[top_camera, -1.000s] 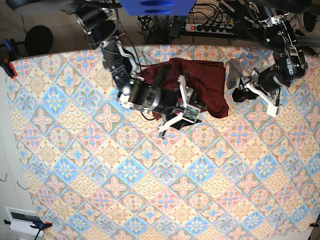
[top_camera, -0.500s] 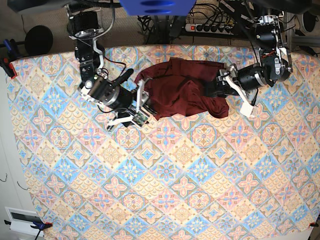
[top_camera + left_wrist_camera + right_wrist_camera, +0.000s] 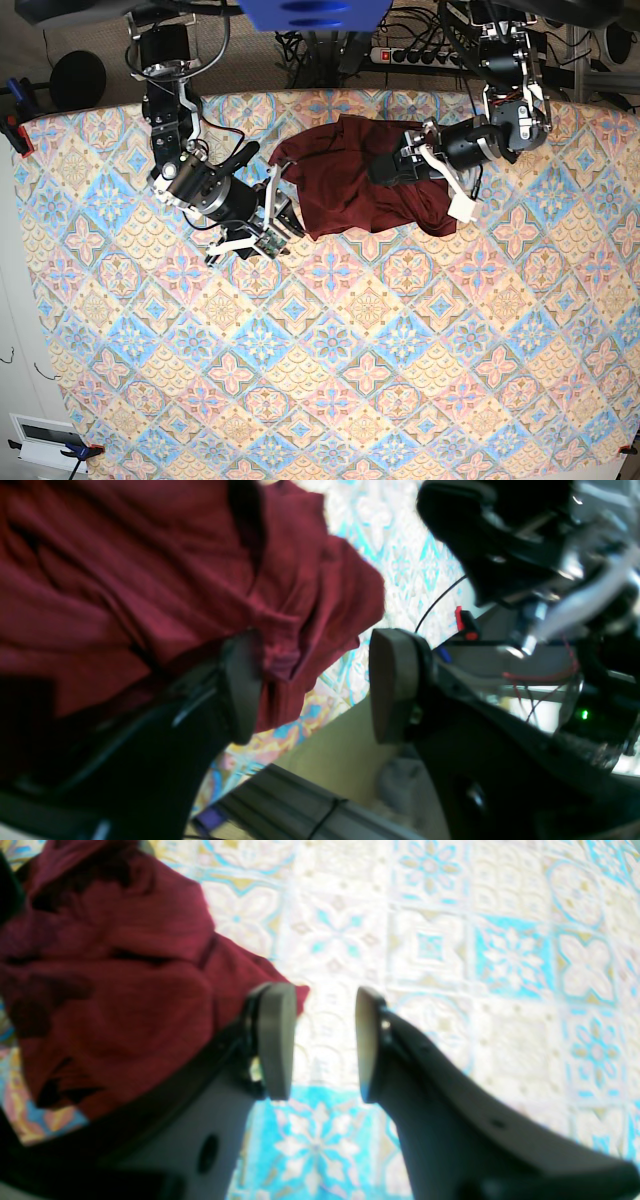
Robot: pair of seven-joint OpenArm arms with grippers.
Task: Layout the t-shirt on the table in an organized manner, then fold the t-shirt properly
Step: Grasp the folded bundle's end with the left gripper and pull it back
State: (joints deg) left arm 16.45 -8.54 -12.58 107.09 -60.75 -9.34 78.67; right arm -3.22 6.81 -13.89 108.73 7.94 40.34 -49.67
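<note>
Base view: crumpled dark red knit t-shirt near the far edge of the pastel diamond-tiled table. Soft, limp; best pinched at hems. Left gripper and right gripper flank it, jaws apart, empty.

Beige carpet beyond far edge; power strip, tangled black cables

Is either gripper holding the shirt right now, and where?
Nothing is held. The right gripper is open beside the t-shirt; the left gripper is open at its bunched edge, not clamped.
</note>
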